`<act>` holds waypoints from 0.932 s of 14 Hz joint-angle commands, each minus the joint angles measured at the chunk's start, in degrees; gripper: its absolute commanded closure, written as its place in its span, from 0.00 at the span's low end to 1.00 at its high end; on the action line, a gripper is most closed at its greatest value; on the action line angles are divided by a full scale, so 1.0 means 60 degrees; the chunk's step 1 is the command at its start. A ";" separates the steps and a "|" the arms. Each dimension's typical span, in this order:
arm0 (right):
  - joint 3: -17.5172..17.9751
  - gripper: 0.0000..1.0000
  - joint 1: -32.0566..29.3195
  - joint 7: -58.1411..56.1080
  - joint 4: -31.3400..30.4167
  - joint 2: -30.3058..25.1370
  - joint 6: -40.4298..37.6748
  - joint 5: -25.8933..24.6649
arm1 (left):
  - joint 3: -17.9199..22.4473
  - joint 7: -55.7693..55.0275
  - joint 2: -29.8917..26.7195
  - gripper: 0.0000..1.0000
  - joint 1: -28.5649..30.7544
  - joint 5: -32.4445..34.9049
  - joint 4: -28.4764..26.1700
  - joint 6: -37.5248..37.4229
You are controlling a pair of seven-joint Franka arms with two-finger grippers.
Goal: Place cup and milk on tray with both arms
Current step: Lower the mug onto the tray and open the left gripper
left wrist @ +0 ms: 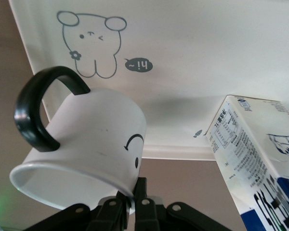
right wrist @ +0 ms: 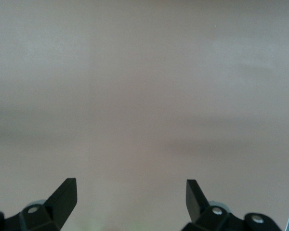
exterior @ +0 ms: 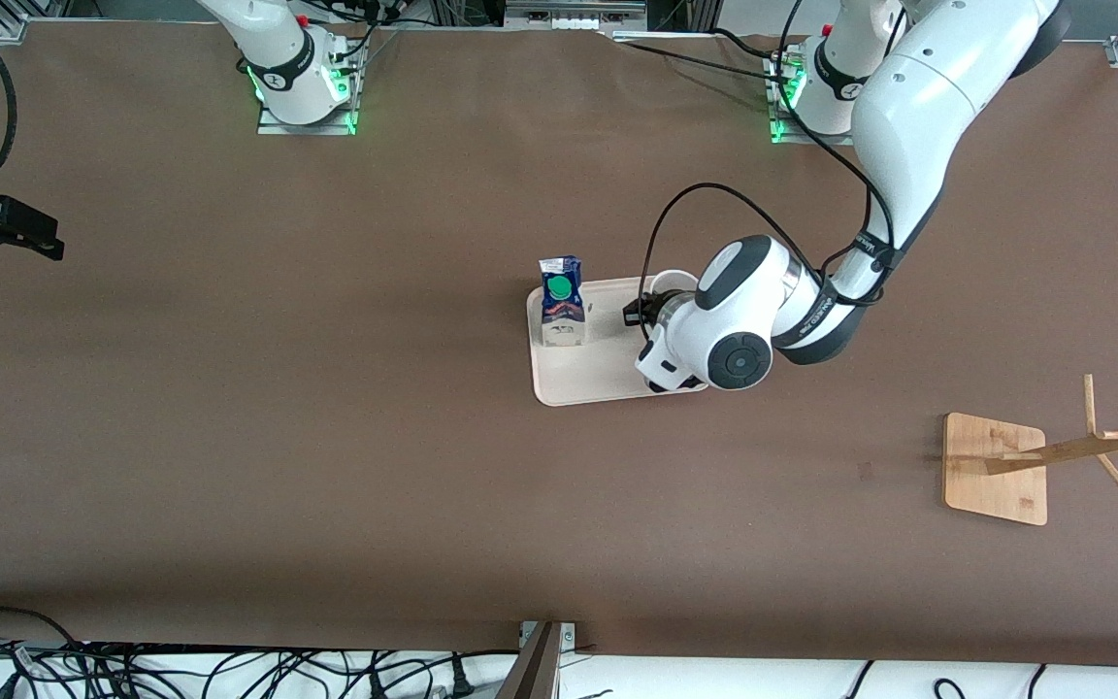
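L gripper (left wrist: 130,204), bottom centre of the left wrist frame, is pinched narrow on the rim of the white smiley mug (left wrist: 86,154), which hangs tilted w/ its black handle (left wrist: 41,108) up and its open mouth toward the camera. In the front frame, centre-right, the L arm bends down over the tray's end nearest its own base; mug rim (exterior: 675,282) just shows past the wrist, over the cream tray (exterior: 588,374). Can't tell if the mug touches the tray. Tray's bunny drawing (left wrist: 91,45) + "hi~" bubble show upper left in the left wrist frame. Milk carton (exterior: 561,301), green cap up, stands upright on the tray at the end toward the R arm, beside the mug. R gripper (right wrist: 131,197) spread wide over bare brown table (exterior: 278,437); R arm waits at the frame's left edge. Wooden stand (exterior: 1001,466) sits lower right
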 commanded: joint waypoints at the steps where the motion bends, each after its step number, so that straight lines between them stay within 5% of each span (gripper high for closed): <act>1: 0.1087 0.00 -0.0914 -0.0180 -0.0602 -0.0475 0.0276 -0.0133 | 0.0301 0.0317 0.0319 0.85 -0.0101 0.0146 0.0359 0.0244; 2: 0.1280 0.00 -0.1078 -0.0180 -0.0602 -0.0475 0.0276 -0.0147 | 0.0332 0.0317 0.0305 0.68 -0.0101 0.0146 0.0359 0.0449; 4: 0.1282 0.00 -0.1065 -0.0195 -0.0587 -0.0489 0.0232 -0.0191 | 0.0361 0.0274 0.0305 0.00 -0.0101 0.0451 0.0359 0.0743; 10: 0.1238 0.00 -0.0773 -0.0210 -0.0602 -0.0489 0.0188 -0.0220 | 0.0273 0.0215 -0.0119 0.00 0.0045 0.1230 0.0403 0.0351; 13: 0.1048 0.00 -0.0567 -0.0210 -0.0617 -0.0490 0.0159 -0.0235 | 0.0171 0.0288 -0.0470 0.00 0.0031 0.1274 0.1176 -0.1271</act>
